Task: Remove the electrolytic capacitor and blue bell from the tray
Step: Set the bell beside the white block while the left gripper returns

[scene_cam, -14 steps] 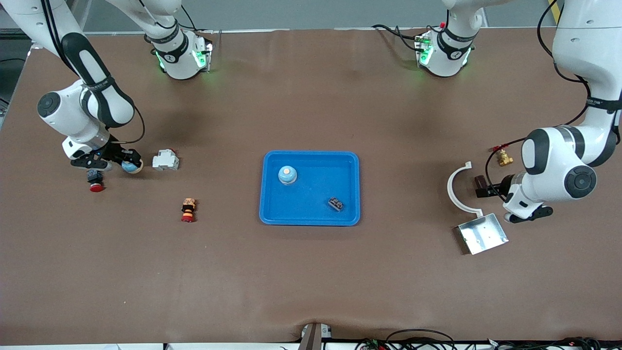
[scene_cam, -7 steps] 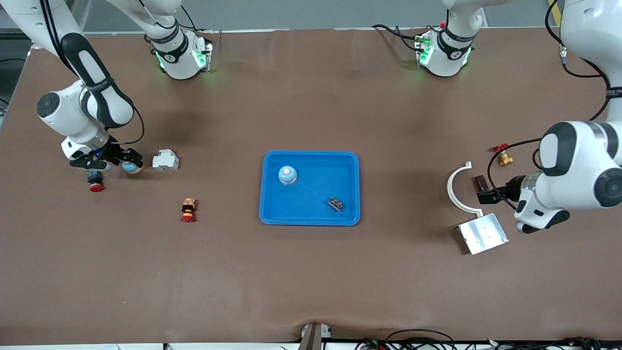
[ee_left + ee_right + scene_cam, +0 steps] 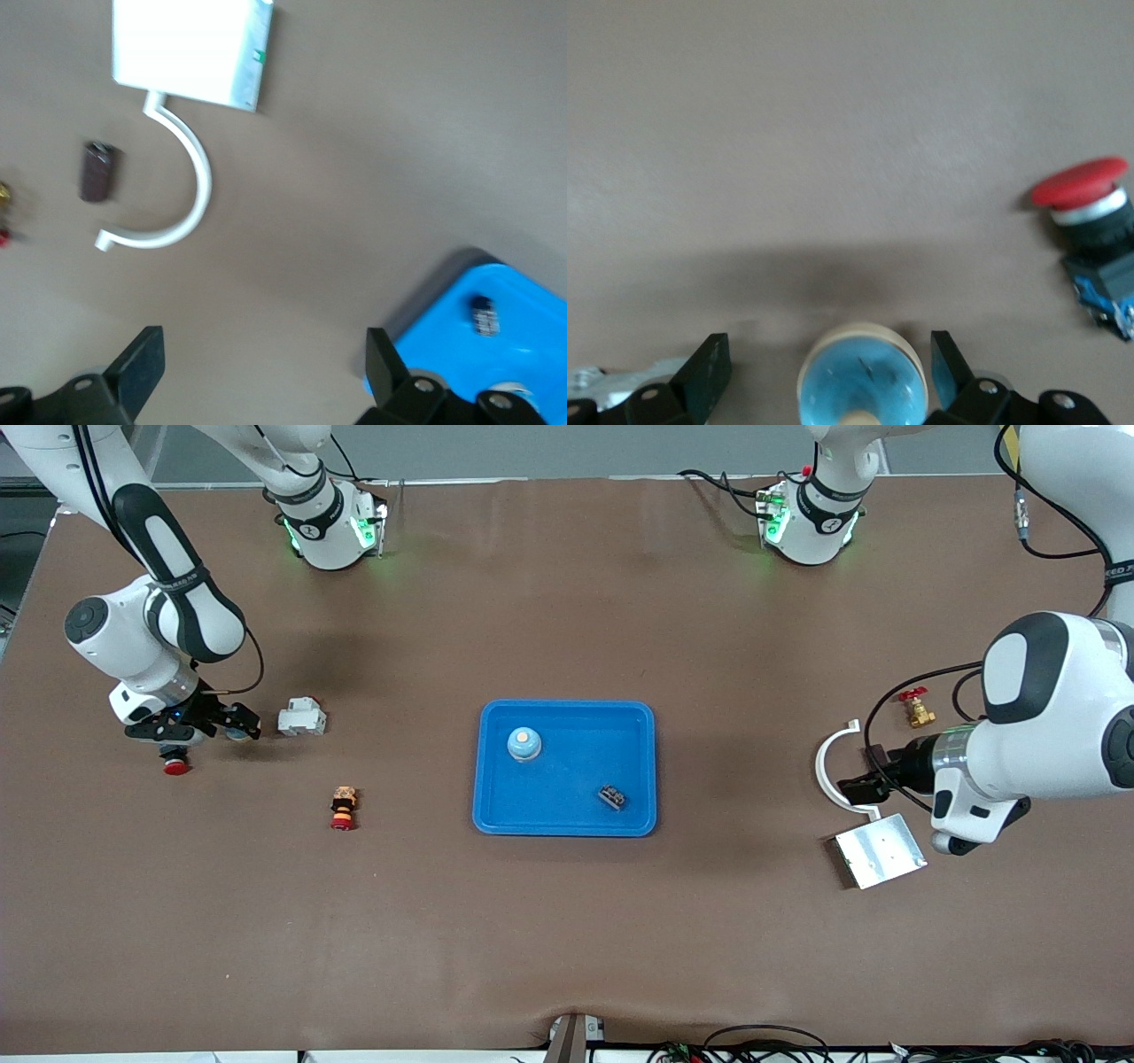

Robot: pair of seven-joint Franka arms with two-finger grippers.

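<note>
Brown table mat [image 3: 567, 921] under everything, both Franka bases along the top edge of the front view. Blue tray [image 3: 638, 717] at centre: light-blue bell [image 3: 524, 744] in it, small dark part with silver ribs also in it, nearer the front camera and toward the left arm's end. Second bell [image 3: 862, 376], light blue with cream rim, on the mat at the right arm's end, between the spread fingers of the right gripper [image 3: 202, 726], not gripped. Red push button [image 3: 175, 763] just beside that gripper, white breaker-like block [image 3: 301, 716] near it, small orange-and-red stacked part [image 3: 343, 807] nearer the front camera. Left gripper [image 3: 858, 786] wide open, holding nothing, over the white curved bracket [image 3: 828, 766]. Near it: dark small capacitor [image 3: 97, 172], silver metal plate [image 3: 879, 850], brass valve with red handle [image 3: 917, 708].
</note>
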